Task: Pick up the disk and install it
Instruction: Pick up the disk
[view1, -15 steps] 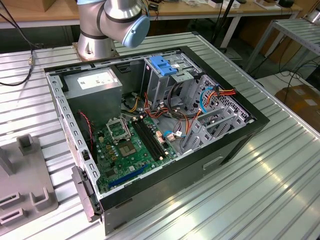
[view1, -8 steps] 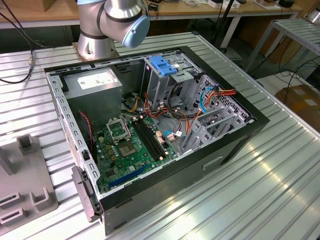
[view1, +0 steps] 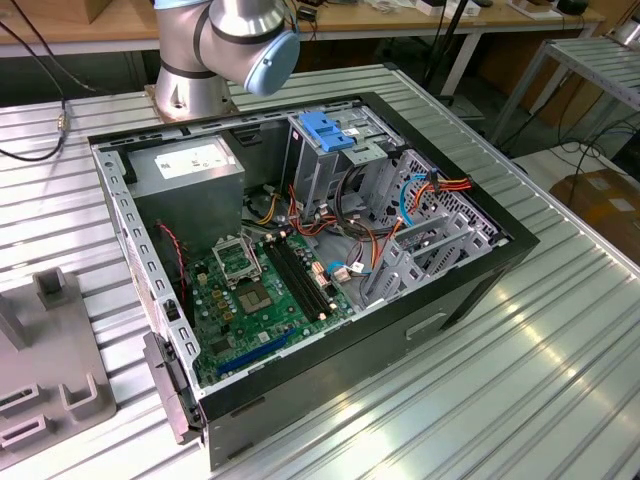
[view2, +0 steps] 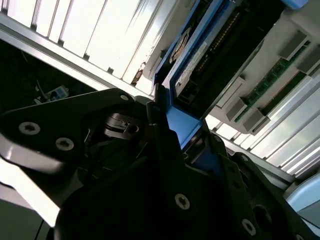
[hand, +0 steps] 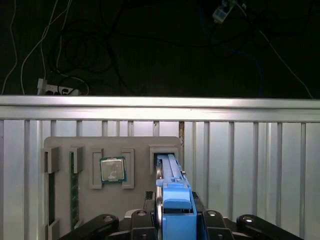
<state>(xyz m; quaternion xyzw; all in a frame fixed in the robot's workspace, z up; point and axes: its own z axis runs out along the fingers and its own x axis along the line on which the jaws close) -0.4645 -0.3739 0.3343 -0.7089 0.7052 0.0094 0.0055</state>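
The gripper (hand: 176, 222) was clenched on the disk (hand: 175, 197), its dark fingers (view2: 162, 145) flanking the blue rail, above a grey holder (hand: 137, 145) on the ribbed metal table (hand: 250, 165), with cables (hand: 75, 50) on the dark floor beyond, while the dark-bodied disk stood on edge at a slot near the holder's processor (hand: 113, 170).

Disk (hand: 170, 172) between gripper (hand: 175, 212) fingers (view2: 162, 137), in a fixture tray (hand: 140, 145) slot

Between the fingers, touching both: the disk, on edge, far end in a slot of the fixture tray. Just beside that slot, off to one side of the fingers: a processor chip (hand: 112, 170) in its own pocket. Farther out on the same side: a memory stick (hand: 74, 187) on edge in a narrow slot. Under the tray: the table (hand: 250, 165). Beyond the fingertips, past the table's edge and lower: cables (hand: 85, 50) and a power strip (hand: 55, 91) on the floor (hand: 175, 60).
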